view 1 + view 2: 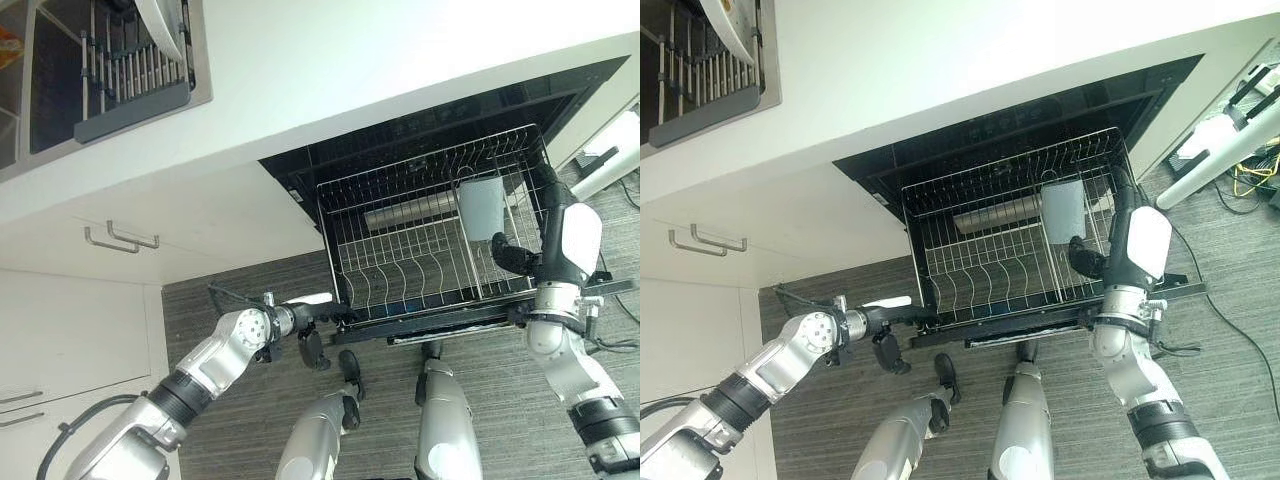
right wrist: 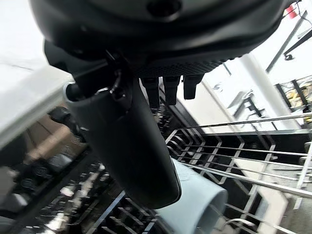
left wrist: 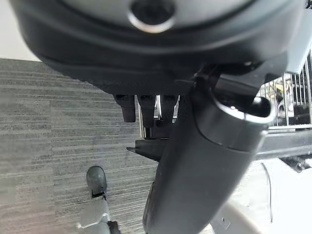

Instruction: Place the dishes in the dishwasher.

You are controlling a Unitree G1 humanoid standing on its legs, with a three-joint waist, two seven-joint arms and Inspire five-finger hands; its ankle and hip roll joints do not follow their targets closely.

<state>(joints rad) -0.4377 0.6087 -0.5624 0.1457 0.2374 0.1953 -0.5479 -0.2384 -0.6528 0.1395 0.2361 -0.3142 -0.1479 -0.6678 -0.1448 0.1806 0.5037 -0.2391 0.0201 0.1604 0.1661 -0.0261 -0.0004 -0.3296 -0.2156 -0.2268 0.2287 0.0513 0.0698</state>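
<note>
Countertop (image 1: 330, 70) above open dishwasher rack (image 1: 400, 250)

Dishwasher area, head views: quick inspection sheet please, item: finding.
Surface: wire dishwasher rack pulled out over grey carpet.
Job's things: grey cup in the rack's right part; white plate in the sink's drying rack.
Clutter: nothing seen.
Hands: left hand at the rack's front left corner; right hand just beside the cup; grip unclear on both.
Cables: yellow cables on the floor, far right.
Surroundings: white cabinets with metal handles.
</note>
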